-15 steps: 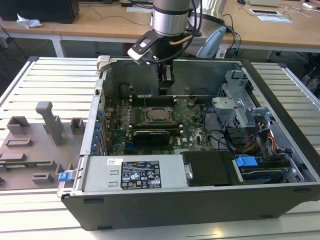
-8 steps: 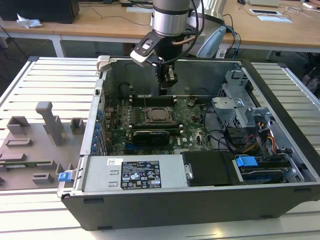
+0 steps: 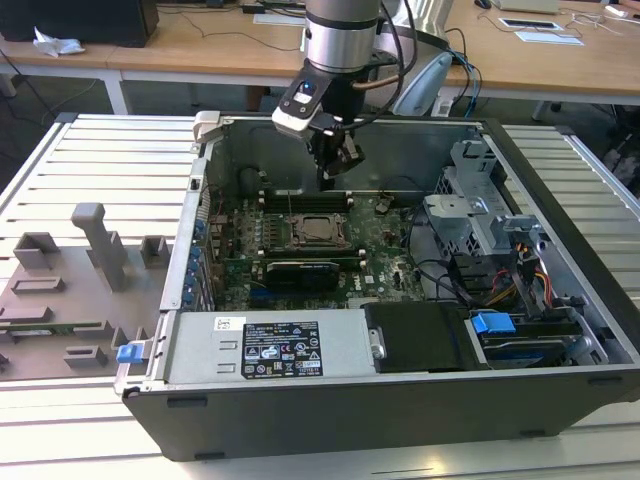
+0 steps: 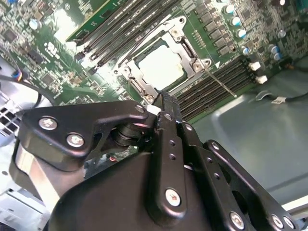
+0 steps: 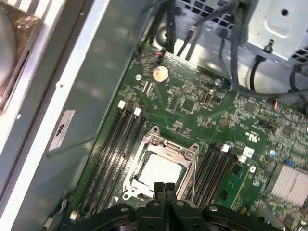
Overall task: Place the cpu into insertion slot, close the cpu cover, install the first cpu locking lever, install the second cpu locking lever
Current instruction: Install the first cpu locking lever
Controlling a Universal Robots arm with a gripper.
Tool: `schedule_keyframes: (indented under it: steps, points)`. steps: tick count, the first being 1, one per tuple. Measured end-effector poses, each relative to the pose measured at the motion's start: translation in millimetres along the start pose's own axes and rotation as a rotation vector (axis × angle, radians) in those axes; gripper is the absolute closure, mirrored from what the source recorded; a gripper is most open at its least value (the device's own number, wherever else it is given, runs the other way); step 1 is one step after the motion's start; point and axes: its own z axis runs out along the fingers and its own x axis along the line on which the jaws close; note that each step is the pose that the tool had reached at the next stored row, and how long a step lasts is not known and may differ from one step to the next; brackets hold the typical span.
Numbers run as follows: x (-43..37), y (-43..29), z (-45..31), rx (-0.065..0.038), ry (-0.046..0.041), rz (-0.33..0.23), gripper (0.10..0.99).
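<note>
Going by the exterior view, nearest is the dark side wall of the open PC case (image 3: 350,415), which lies on a slatted metal table (image 3: 110,150). The labelled power supply (image 3: 270,350) sits just inside that wall. Behind it is the green motherboard (image 3: 380,250), with a memory module standing in its slot and then the insertion slot (image 3: 318,230).

The cpu (image 4: 161,62) is seated in the slot, its pale silver top facing up in both wrist views. The cpu cover (image 4: 139,82) lies flat around it, framing the chip. A thin metal locking lever (image 4: 220,83) sticks out from one socket corner across the black memory slots (image 4: 238,72). Can't tell if it's latched.

The gripper (image 3: 332,172) hangs over the board at the socket's far edge. Its fingers (image 5: 158,188) are pressed together with nothing between them. They aren't touching the board. Farther back are the arm (image 3: 340,40) and the wooden desks (image 3: 200,50).
</note>
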Motion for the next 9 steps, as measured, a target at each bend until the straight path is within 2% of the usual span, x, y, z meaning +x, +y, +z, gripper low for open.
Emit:
schedule_keyframes:
  steps: [4, 9]
  points:
    - [0.0, 0.0, 0.0, -0.001, -0.0004, -0.086, 0.98]
    - [0.0, 0.0, 0.0, -0.002, -0.0008, -0.163, 0.98]
